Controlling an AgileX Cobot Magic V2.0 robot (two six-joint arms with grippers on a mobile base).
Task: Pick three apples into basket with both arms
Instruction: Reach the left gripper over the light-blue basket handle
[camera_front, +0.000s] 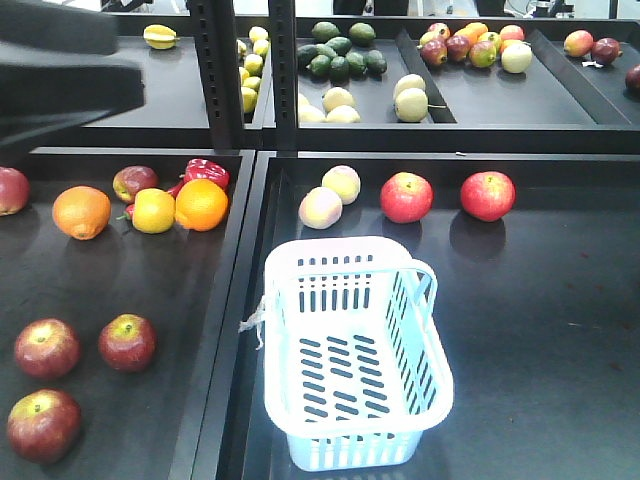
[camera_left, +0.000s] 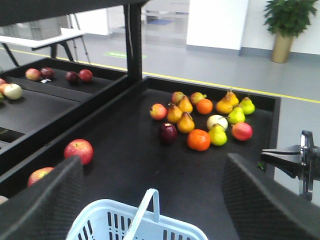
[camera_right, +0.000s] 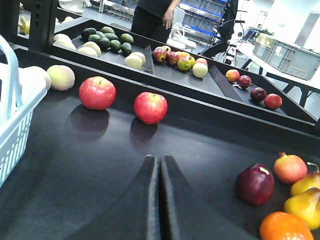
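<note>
While three dark red apples (camera_front: 46, 347) (camera_front: 127, 342) (camera_front: 43, 425) lie lower left, the basket (camera_front: 345, 245) stands empty at bottom centre. Left gripper (camera_left: 152, 162) gapes wide, holding nothing — right gripper (camera_right: 160, 165) is pressed closed, empty.

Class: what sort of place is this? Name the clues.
Probably a mock fruit display in a lab hall: black tiered trays of sorted fruit, a pale blue slotted plastic basket, a yellow-lined grey floor.

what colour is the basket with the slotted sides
Pale blue-white plastic all over. The basket shows best in the exterior front-facing view.
</note>
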